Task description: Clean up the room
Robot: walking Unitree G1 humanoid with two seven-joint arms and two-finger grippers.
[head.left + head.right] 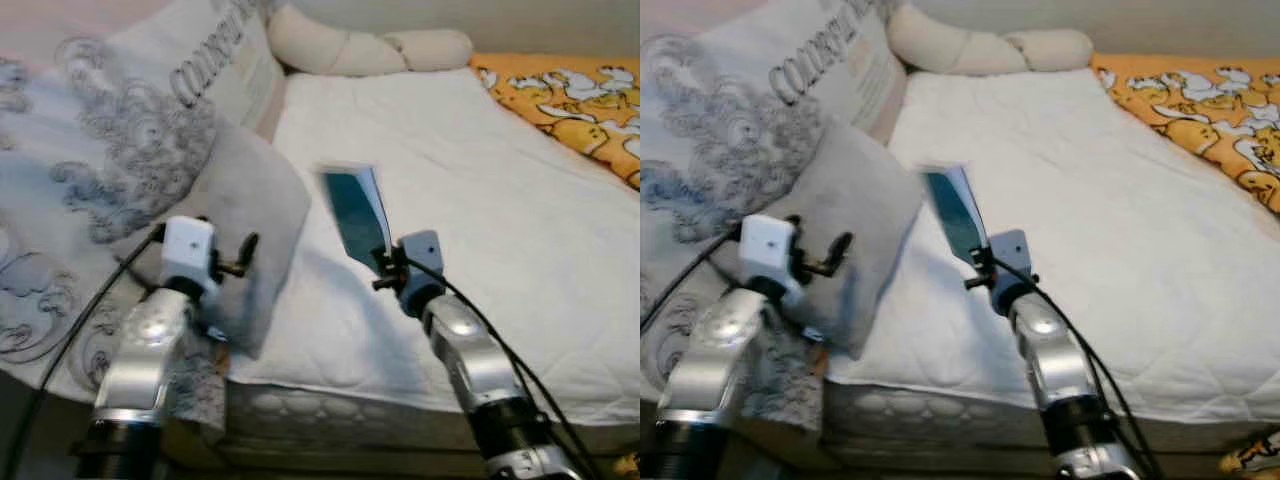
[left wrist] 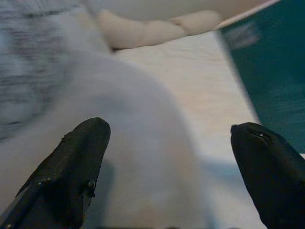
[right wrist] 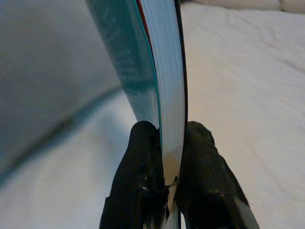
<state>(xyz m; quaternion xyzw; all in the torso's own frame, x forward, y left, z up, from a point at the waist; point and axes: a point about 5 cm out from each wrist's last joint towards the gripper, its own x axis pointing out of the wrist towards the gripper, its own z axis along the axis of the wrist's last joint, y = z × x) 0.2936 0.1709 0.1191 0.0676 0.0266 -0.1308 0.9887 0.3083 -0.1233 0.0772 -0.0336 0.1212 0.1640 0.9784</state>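
Observation:
A teal-covered book (image 1: 353, 212) stands tilted above the white mattress (image 1: 480, 200), held by its lower edge. My right gripper (image 3: 170, 157) is shut on it, one black finger (image 3: 140, 157) on the cover and the other on the back, white page edges between. My left gripper (image 2: 167, 162) is open just in front of a grey pillow (image 1: 245, 215), which lies at the bed's near left corner. The book's teal cover (image 2: 271, 71) shows beside the left gripper's fingertip (image 2: 271, 162).
A patterned grey-and-white duvet (image 1: 90, 150) is piled on the left. A cream knotted cushion (image 1: 360, 48) lies at the head of the bed. An orange cartoon-print blanket (image 1: 570, 100) covers the far right. The mattress's front edge (image 1: 330, 405) is close below my arms.

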